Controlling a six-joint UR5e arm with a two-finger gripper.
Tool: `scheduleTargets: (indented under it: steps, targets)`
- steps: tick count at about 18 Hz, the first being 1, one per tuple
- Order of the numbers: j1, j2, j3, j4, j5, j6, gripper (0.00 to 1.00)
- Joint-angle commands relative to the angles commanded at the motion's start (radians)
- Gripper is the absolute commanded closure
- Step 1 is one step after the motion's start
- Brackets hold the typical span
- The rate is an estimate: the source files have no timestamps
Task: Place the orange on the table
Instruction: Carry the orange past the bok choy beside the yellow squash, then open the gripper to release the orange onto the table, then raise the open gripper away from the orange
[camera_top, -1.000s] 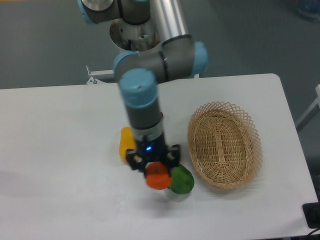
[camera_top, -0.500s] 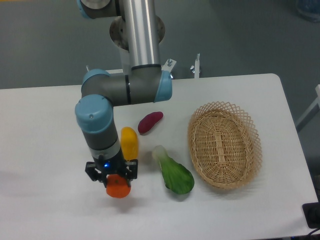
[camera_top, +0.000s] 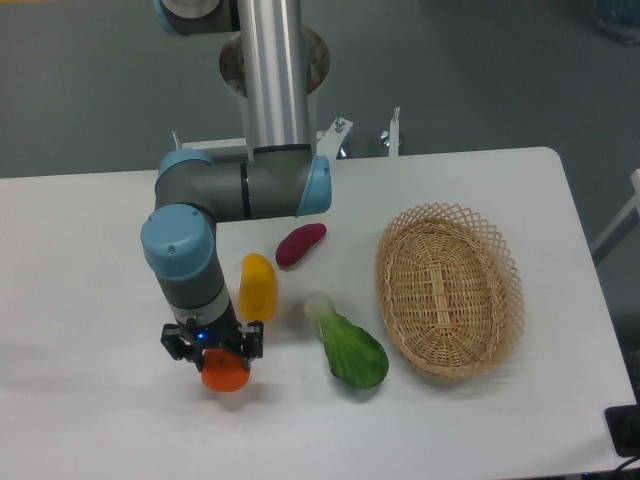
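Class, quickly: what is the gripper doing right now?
Gripper: closed on the orange, low over the table.

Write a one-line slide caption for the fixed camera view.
UR5e gripper holds the orange low over the white table, left of the yellow fruit, leafy green and wicker basket.

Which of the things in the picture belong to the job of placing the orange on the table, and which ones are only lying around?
Part of the job:
- the orange, between the jaws of the gripper
- the table, where it must go

Only lying around:
- the wicker basket
- the yellow fruit
- the green vegetable
- the purple-red vegetable
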Motion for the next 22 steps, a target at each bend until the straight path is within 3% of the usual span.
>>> scheduleTargets:
  steps: [1, 6, 14, 22]
  targets:
    - [0.0, 0.0, 0.0, -0.002, 0.003, 0.002, 0.25]
    - [0.0, 0.003, 0.0, 0.0, 0.005, 0.008, 0.0]
    - [0.008, 0.029, 0.009, -0.003, 0.008, 0.011, 0.0]
    - [0.075, 0.06, 0.011, -0.008, 0.009, 0.011, 0.0]
